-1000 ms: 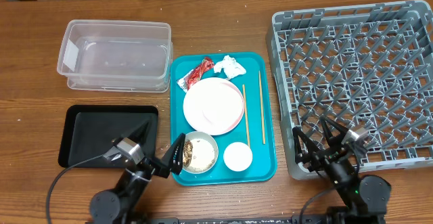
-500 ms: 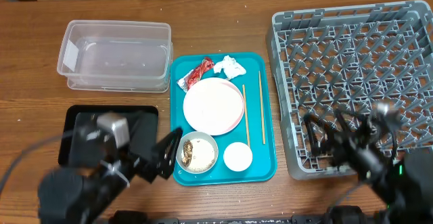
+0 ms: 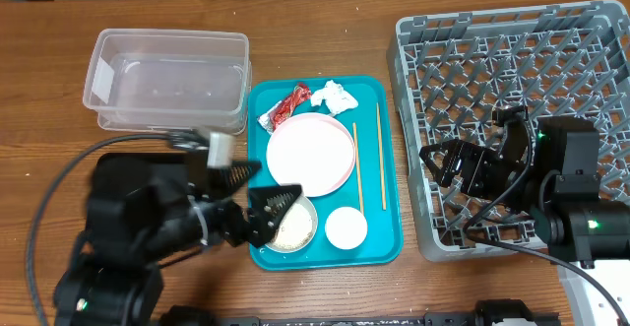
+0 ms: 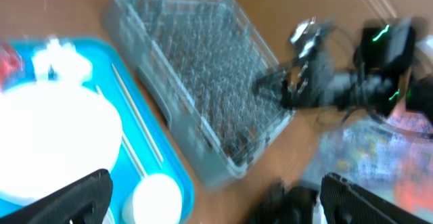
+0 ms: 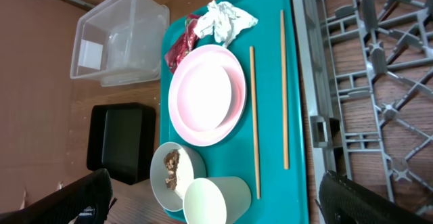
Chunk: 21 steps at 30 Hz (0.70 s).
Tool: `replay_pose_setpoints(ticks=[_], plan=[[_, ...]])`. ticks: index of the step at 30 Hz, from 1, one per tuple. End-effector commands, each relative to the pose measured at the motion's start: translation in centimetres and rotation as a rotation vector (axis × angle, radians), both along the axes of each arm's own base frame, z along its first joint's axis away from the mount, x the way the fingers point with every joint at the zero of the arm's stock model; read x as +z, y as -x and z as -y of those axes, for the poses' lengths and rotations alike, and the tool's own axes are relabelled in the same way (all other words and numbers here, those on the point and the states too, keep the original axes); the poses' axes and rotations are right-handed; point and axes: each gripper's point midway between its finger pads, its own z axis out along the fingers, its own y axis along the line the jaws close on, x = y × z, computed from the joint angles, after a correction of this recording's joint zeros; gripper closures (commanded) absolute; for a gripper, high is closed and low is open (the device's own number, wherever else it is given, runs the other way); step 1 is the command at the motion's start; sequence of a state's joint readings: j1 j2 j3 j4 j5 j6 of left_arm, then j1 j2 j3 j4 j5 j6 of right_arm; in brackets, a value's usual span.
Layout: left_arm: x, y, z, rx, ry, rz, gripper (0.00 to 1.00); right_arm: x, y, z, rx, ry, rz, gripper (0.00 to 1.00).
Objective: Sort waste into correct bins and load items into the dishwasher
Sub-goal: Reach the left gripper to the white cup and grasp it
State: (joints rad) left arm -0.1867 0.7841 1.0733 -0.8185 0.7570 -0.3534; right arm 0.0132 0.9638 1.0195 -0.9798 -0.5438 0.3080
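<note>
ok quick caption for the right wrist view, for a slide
Teal tray with pink plate, chopsticks, red wrapper, tissue, scrap bowl and cup, grey rack alongside.

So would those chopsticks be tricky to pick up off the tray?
Probably. The chopsticks look thin and stiff, so they likely won't bend, but lying flat on the tray leaves little to pinch. They look light and may roll or slide if nudged. They lie apart, so grabbing both at once seems unlikely.

I see my wooden table [image 3: 315, 31] carrying four things directly: clear plastic tub [image 3: 165, 82] back left, black tray [image 5: 122, 143] in front of it, teal tray [image 3: 390, 168] mid-table, grey dish rack [image 3: 512, 60] right, just beside the teal tray
</note>
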Motion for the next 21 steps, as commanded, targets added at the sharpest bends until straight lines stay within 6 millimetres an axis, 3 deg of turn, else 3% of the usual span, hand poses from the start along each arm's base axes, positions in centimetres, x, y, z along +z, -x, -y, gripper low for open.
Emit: replay_pose_setpoints(ticks=[1, 3, 5, 12, 17, 21], plan=[[-3.7, -0.1, 0.5, 0.004, -0.179, -0.072, 0.07, 3.0, -0.4, -0.4, 0.03, -0.015, 0.119, 0.0], [-6.7, 0.1, 1.0, 0.006, -0.327, -0.129, 0.15, 4.0, -0.9, -0.5, 0.005, -0.05, 0.146, 0.0], [-8.5, 0.3, 2.2, -0.014, -0.421, -0.151, 0.18, 4.5, -1.2, -0.6, -0.023, -0.089, 0.143, 0.0], [-15.3, 0.2, 5.8, 0.037, -0.756, -0.186, 0.19, 5.5, -0.8, -1.2, 0.015, -0.11, 0.183, 0.0], [-18.6, 0.4, 6.8, 0.066, -0.828, -0.28, 0.23, 6.1, -0.1, -1.1, 0.035, -0.089, 0.227, 0.0], [-19.0, 0.1, 6.7, 0.079, -0.836, -0.296, 0.29, 6.0, 0.2, -1.1, 0.043, -0.08, 0.226, 0.0]])
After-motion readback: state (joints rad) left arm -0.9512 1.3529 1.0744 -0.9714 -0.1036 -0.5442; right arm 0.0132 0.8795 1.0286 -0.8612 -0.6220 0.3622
